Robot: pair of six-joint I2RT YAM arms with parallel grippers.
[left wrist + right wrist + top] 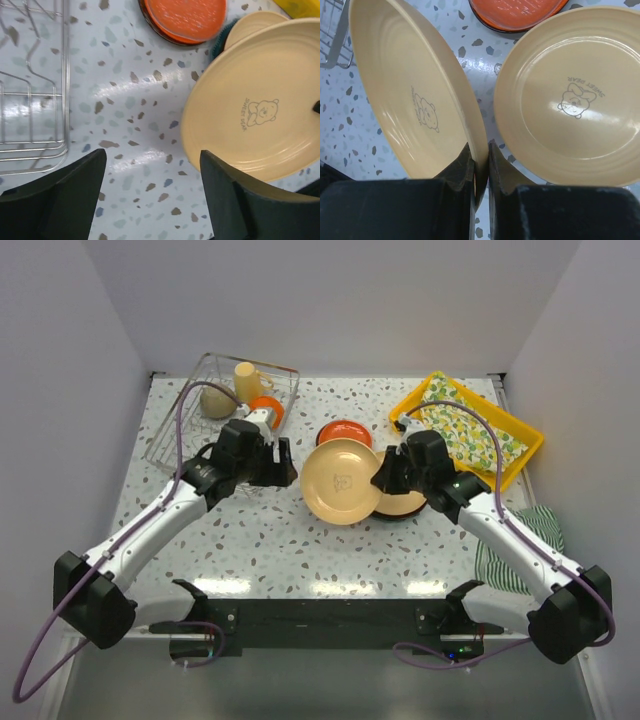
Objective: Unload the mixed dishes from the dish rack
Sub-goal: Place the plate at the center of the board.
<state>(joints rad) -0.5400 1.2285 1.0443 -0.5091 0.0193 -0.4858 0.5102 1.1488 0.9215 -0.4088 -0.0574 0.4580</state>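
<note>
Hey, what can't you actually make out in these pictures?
Top view: the orange dish in the dish rack is half hidden behind the left gripper.
Top view: whatever lies under the flat tan plate is covered by it, the held plate and the right gripper.
Right wrist view: the orange plate is cut off by the top edge.
</note>
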